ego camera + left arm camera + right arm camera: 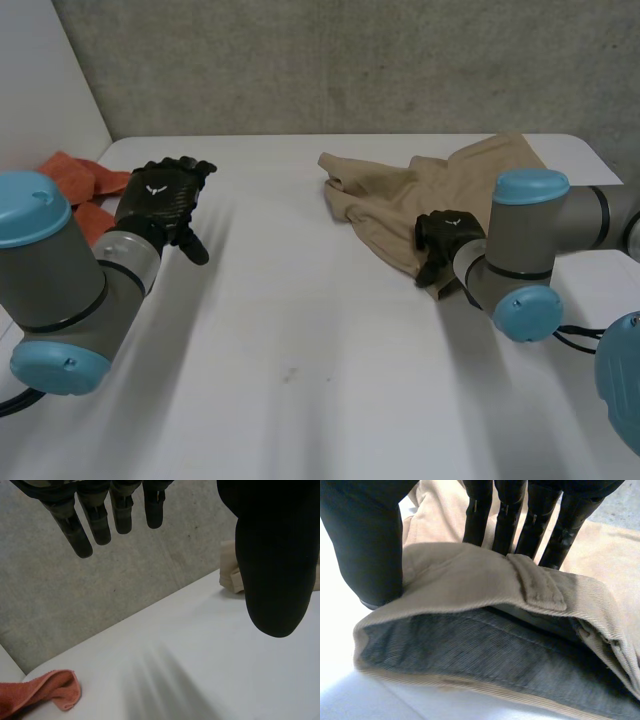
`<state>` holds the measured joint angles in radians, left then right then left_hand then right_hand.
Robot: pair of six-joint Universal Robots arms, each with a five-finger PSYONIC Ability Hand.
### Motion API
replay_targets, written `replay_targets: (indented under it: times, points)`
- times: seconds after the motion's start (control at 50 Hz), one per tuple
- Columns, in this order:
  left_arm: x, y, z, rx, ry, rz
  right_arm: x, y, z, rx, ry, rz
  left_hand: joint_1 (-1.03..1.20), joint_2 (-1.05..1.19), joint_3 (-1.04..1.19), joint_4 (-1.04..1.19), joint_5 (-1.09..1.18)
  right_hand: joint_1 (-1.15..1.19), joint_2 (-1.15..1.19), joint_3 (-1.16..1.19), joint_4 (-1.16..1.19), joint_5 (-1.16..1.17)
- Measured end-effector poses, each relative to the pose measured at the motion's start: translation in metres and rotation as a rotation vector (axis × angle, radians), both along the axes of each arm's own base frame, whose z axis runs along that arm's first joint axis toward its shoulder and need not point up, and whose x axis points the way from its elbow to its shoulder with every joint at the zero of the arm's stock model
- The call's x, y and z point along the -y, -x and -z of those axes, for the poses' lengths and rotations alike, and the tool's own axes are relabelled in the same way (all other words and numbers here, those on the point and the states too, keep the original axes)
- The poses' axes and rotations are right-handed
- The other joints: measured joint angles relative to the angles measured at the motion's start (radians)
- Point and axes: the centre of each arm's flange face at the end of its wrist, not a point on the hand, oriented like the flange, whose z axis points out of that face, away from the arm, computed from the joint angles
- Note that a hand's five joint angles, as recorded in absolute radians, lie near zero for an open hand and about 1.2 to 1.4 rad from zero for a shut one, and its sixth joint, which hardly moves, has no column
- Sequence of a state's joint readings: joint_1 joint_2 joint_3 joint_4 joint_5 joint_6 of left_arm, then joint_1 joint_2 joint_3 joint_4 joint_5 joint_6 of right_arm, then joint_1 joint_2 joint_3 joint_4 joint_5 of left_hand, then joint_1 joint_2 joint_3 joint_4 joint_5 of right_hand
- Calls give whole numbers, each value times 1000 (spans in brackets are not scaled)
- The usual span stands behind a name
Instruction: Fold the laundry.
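Observation:
A tan corduroy garment (450,180) lies crumpled at the back right of the white table (300,350). My right hand (445,240) is at its near edge. In the right wrist view a raised fold of that garment (485,585), with a belt loop on it, stands between the thumb (367,540) and the fingers (480,515), which pinch it; the hem gapes below, showing the inside. My left hand (160,200) hovers over the table's left side, fingers (95,515) straight and spread, holding nothing. A corner of the tan garment (230,575) shows past its thumb.
An orange cloth (75,180) lies bunched at the table's far left edge, just beyond my left hand, and one corner of the orange cloth (40,692) shows in the left wrist view. A grey wall runs behind the table.

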<state>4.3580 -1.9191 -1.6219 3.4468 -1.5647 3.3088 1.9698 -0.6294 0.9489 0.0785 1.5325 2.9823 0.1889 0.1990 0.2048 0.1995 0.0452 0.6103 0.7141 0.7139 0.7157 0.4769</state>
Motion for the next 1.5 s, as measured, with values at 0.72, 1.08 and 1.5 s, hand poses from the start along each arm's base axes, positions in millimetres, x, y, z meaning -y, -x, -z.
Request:
replay_targets:
  times: [0.72, 1.08, 1.5]
  points:
    - [17, 55, 28, -15, 67, 192, -69, 11, -116, -165, 95, -265, 0, 0, 0, 0, 0, 361, 463, 459, 443, 495]
    - [-13, 99, 76, 12, -10, 352, -152, 4, -177, -115, 214, -388, 12, 7, 7, 8, 5, 362, 463, 459, 449, 495]
    - [-22, 72, -36, -27, 241, 225, -145, 27, -201, -139, 303, -321, 936, 986, 977, 994, 920, 362, 463, 459, 449, 495]
